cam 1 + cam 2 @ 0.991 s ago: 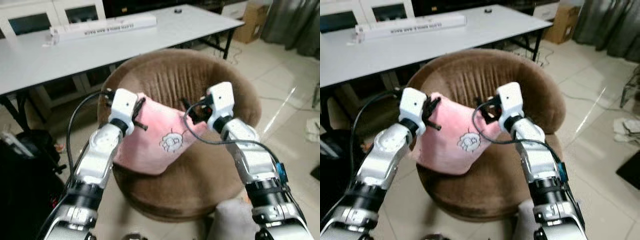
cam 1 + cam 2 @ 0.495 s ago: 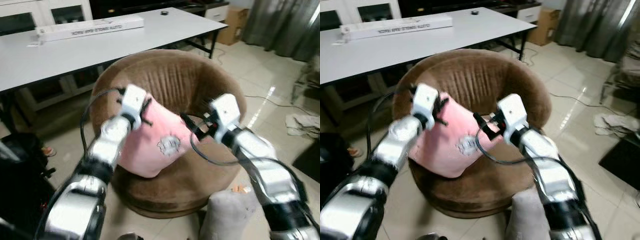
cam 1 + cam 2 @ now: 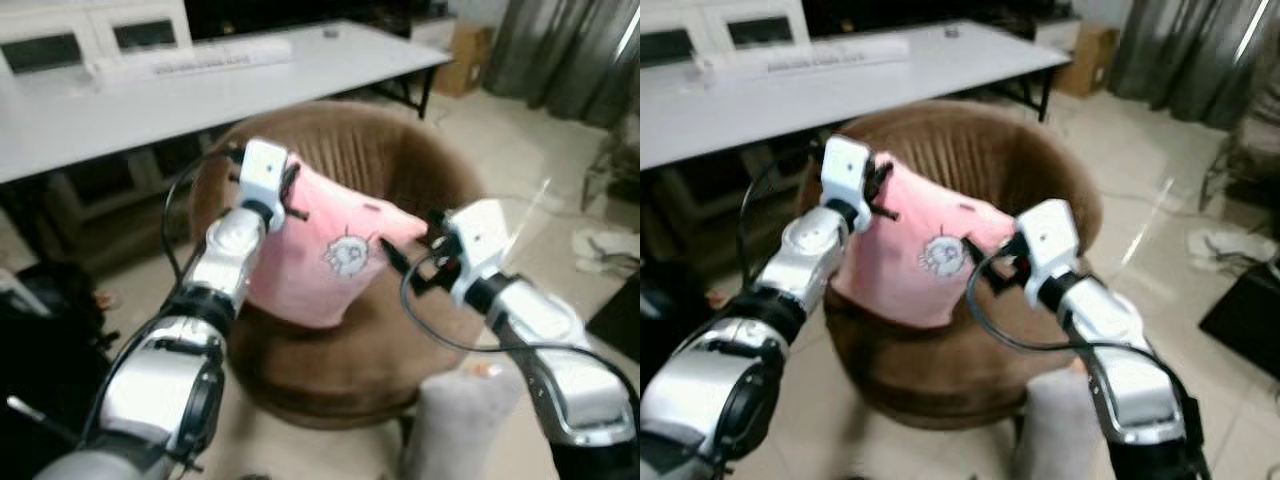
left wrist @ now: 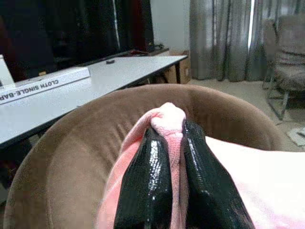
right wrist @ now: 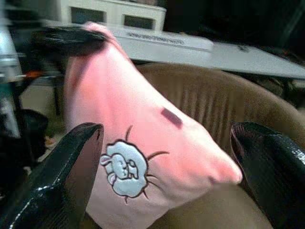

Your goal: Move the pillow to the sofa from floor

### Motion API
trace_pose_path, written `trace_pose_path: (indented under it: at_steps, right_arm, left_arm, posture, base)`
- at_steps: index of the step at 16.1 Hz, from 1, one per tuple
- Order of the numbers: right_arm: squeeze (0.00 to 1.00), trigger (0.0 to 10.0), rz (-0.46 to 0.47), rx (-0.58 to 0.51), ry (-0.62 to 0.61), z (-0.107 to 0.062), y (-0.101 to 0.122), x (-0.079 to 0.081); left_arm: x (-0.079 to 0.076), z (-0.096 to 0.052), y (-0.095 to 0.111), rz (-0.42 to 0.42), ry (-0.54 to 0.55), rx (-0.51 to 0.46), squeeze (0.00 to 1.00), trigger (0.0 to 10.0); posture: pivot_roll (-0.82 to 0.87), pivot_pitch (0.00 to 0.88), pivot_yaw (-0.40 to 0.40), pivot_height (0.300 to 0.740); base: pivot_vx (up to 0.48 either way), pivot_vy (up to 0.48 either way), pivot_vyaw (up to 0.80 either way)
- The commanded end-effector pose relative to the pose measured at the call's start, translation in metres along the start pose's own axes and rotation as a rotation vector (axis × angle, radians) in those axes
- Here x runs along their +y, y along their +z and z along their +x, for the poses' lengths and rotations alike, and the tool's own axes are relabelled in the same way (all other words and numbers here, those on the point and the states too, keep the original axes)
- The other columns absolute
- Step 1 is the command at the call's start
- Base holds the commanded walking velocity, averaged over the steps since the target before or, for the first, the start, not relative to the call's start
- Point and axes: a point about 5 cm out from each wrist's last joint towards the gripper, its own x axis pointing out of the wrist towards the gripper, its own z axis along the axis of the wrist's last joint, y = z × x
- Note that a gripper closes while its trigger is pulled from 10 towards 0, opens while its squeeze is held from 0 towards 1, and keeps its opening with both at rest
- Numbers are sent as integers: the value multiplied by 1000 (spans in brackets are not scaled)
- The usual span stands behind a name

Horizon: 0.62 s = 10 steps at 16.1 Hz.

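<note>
A pink pillow with a small cartoon print hangs over the seat of the round brown sofa chair. It leans toward the backrest. My left gripper is shut on the pillow's upper left corner; in the left wrist view the two black fingers pinch the pink fabric. My right gripper stands open just off the pillow's right corner, over the seat. In the right wrist view its fingers are spread wide, with the pillow ahead of them and not touching.
A long white table with a long white box stands behind the chair. There is a grey cushion on the floor by my right arm and a dark object at the left. Curtains and tiled floor lie to the right.
My right gripper has let go of the pillow's right corner, opened and drawn back a little. The left gripper keeps its hold. The camera has shifted.
</note>
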Motion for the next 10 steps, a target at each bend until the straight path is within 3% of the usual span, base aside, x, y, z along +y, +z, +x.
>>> trace_pose_path:
  at_steps: [1,3,6,10]
  right_arm:
    - [0,10000,39,15,-100,1,-3,-9]
    - [0,10000,71,18,-155,2,-6,-13]
    - [0,10000,163,28,-281,11,-16,-19]
    - [0,10000,185,72,-373,11,-33,-18]
  left_arm:
    - [-2,0,22,19,-21,-126,0,10000]
    - [-2,-9,22,59,-22,-132,0,10000]
    - [-6,-53,7,66,-6,-136,0,10000]
    - [-10,-82,14,64,10,-155,0,10000]
  posture:
    - [-85,0,2,740]
    - [-61,0,3,740]
    - [24,0,7,740]
    - [59,0,44,740]
  base:
    - [0,0,0]
    - [0,0,0]
    - [0,0,0]
    - [0,0,0]
